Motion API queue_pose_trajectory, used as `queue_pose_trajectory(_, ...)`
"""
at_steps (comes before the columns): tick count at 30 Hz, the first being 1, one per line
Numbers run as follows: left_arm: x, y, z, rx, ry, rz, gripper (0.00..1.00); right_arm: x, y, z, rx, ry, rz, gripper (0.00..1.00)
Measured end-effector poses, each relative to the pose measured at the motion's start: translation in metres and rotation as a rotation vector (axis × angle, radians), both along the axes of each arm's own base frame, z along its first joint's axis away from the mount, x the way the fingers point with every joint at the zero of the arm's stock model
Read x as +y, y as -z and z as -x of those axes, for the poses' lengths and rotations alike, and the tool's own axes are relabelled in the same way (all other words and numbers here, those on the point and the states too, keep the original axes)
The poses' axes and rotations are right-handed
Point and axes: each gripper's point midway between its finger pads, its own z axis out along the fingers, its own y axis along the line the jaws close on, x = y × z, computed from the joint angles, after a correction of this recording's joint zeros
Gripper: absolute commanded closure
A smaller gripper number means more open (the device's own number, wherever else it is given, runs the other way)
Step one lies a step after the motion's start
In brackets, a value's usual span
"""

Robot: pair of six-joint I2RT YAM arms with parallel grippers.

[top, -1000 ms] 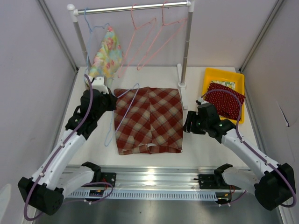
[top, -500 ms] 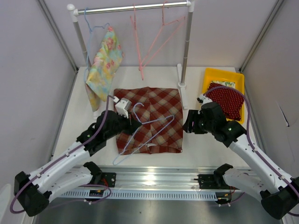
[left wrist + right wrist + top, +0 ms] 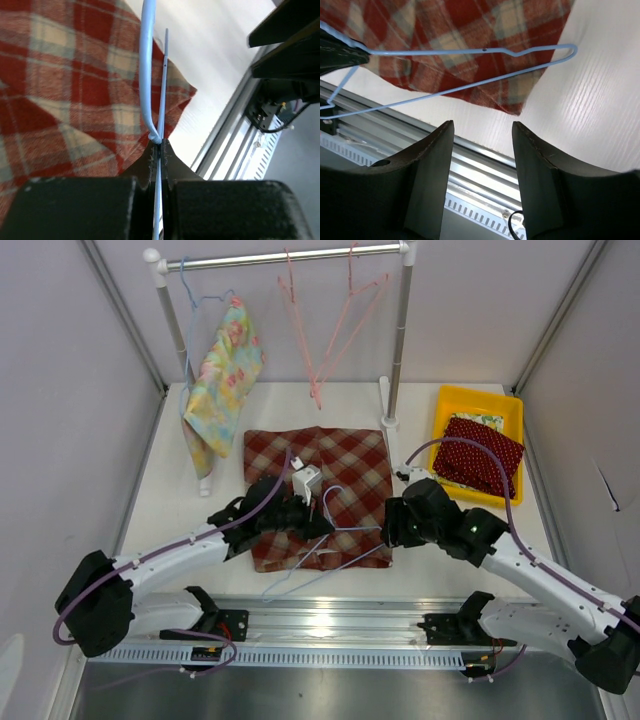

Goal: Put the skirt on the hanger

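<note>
left gripper (image 3: 159, 147) — clamped on pale blue wire hanger (image 3: 145, 75) | right gripper (image 3: 482, 130) — jaws apart above red plaid skirt (image 3: 355, 460) corner

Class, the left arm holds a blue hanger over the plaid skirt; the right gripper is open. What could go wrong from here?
The left gripper pinches only thin wire of the hanger; it could swivel or slip in the jaws.
The hanger is over the skirt, not inside it; pushing may bunch the cloth.
The open right gripper sits near the skirt's corner and hanger tip; it may grab both.
</note>
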Motion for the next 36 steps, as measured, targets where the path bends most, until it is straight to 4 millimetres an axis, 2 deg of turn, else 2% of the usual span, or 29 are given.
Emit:
queue_pose_trajectory(4, -0.010, 0.006, 0.009, 0.015, 0.072, 0.044, 1.00, -0.004, 0.025, 0.009, 0.043, 0.006, 0.052, 0.45)
queue_pose_trajectory(8, -0.014, 0.009, 0.012, 0.025, 0.108, 0.056, 1.00, -0.008, 0.039, 0.012, 0.067, 0.015, 0.088, 0.45)
queue_pose_trajectory(13, -0.018, 0.010, 0.020, 0.043, 0.159, 0.074, 1.00, -0.008, 0.043, 0.010, 0.068, 0.029, 0.100, 0.45)
queue_pose_trajectory(26, -0.024, -0.009, 0.030, 0.036, 0.240, 0.166, 1.00, -0.007, 0.048, 0.009, 0.071, 0.037, 0.115, 0.45)
queue_pose_trajectory(31, -0.025, -0.006, 0.038, 0.068, 0.285, 0.172, 1.00, -0.007, 0.048, 0.009, 0.070, 0.047, 0.116, 0.45)
queue_pose_trajectory(36, -0.025, 0.009, 0.042, 0.116, 0.308, 0.146, 1.00, -0.006, 0.048, 0.010, 0.072, 0.051, 0.109, 0.45)
